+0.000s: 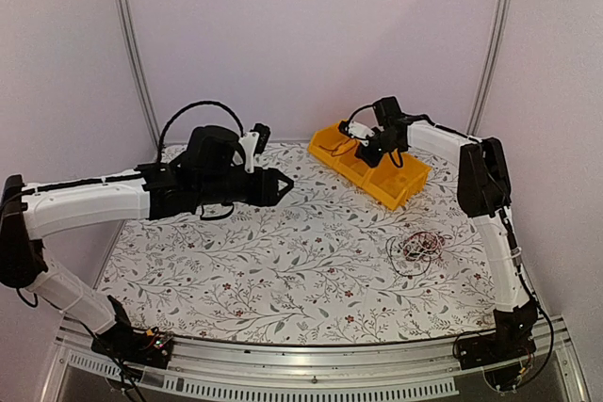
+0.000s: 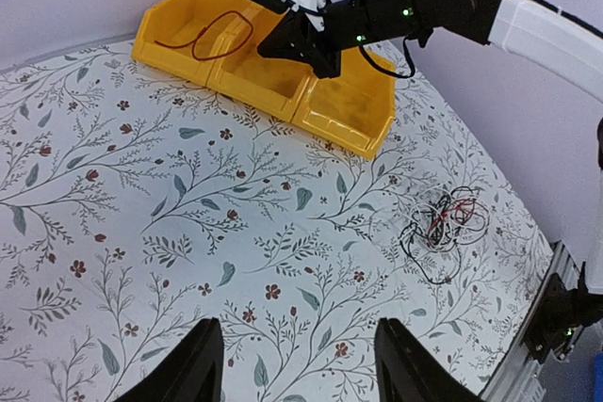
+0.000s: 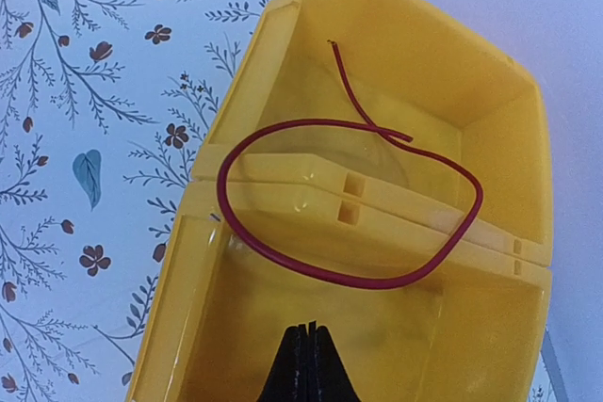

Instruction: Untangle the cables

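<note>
**Left arm.** The left gripper (image 2: 301, 369) hangs above the flower-patterned table cover (image 1: 283, 270), near the middle of the table. Its claw is released: the two fingers stand wide apart with nothing between them. It is well apart from all cables.

**Right arm.** The right gripper (image 3: 309, 355) reaches over the yellow bin row (image 2: 344, 129) at the far right of the table. Its claw is clenched: the fingertips are pressed together, and no cable shows between them. In the right wrist view the fingertips point down into the middle compartment of the row.

**Cables.**
- One red-brown cable (image 3: 377, 131) lies in the bin row, apart from the others. It forms a single open loop that rests across the partition wall between the end compartment and the one next to it. It crosses itself once, and one free end runs toward the far wall of the end compartment. It is not touching the right gripper.
- The remaining cables form a loose bundle (image 2: 441, 221) of black, red and white strands. The bundle lies on the table cover, near the right edge. It sits between the bin row and the base of the right arm, touching neither gripper.
</note>
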